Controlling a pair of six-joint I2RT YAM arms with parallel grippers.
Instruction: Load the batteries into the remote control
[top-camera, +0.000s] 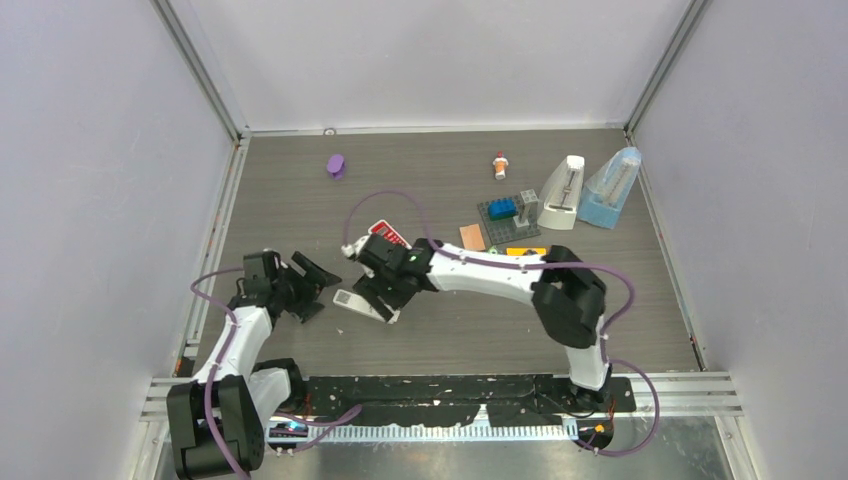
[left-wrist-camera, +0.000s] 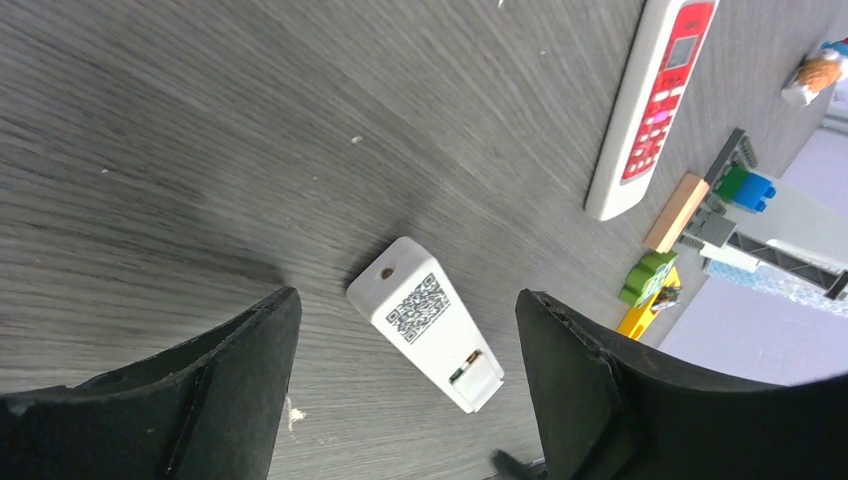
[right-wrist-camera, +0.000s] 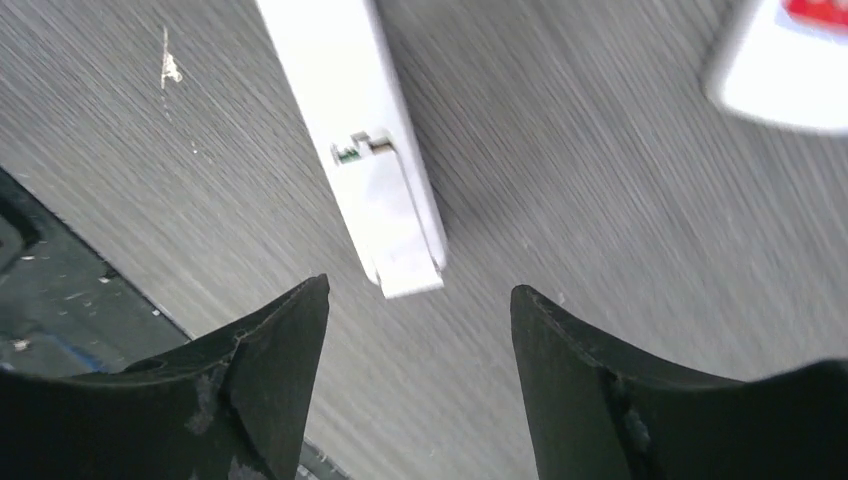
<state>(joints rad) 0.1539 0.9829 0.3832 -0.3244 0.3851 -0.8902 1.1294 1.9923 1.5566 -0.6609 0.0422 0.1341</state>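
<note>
Both pairs of jaws stand wide apart and empty, right pair and left pair each framing the white remote control (top-camera: 352, 300), which lies back-up at mid-frame in the top view on the worktop (top-camera: 450, 330). The step looks like opening its cover: one pair must pin the body while the other slides the cover. The purple object (top-camera: 336, 165) and red-orange toy figure lie near the top edge, well apart.

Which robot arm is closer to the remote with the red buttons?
Right. The right arm reaches across just below the red-buttoned remote, with its wrist right beside it. The left arm sits farther off, toward the remote's lower left.
</note>
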